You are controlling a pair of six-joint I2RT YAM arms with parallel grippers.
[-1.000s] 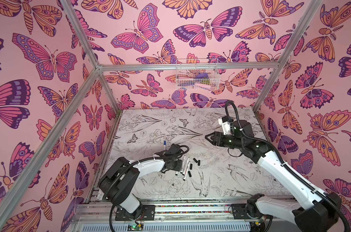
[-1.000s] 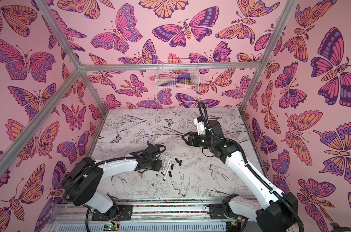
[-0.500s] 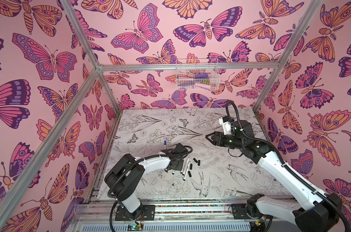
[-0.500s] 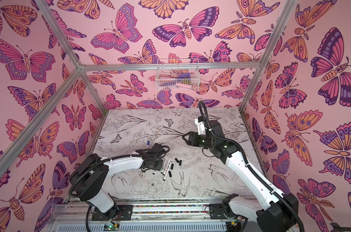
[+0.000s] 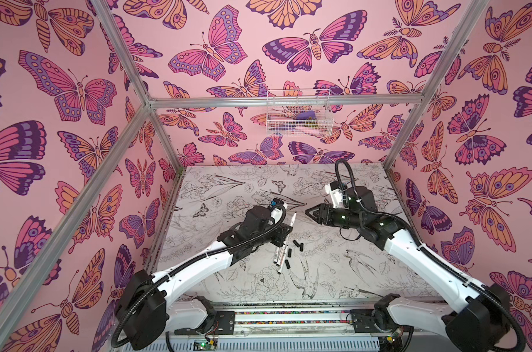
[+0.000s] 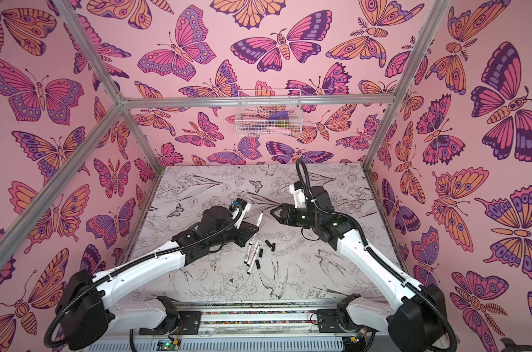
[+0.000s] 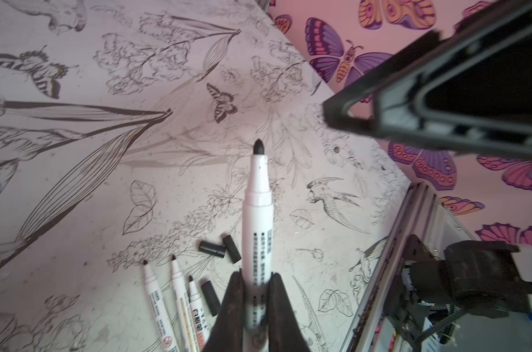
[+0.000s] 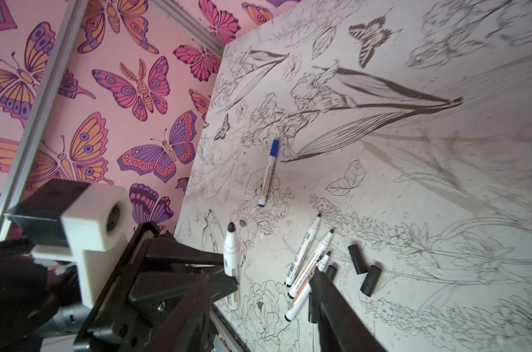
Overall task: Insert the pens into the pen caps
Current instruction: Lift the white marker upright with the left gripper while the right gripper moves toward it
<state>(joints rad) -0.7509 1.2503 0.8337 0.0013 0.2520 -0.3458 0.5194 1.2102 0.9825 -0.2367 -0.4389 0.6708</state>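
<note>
One pen capped in blue (image 8: 267, 173) is lying done, the left hand (image 7: 256, 277) is pinching a bare pen (image 7: 257, 219), the right hand (image 8: 275, 277) is hanging spread and empty, and three pens (image 8: 303, 250) and four black caps (image 8: 356, 259) are lying loose.

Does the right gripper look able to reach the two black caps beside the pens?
Probably yes: the right gripper is open and empty, the two black caps lie uncovered, and the left gripper holds its pen raised, clear of them.
</note>
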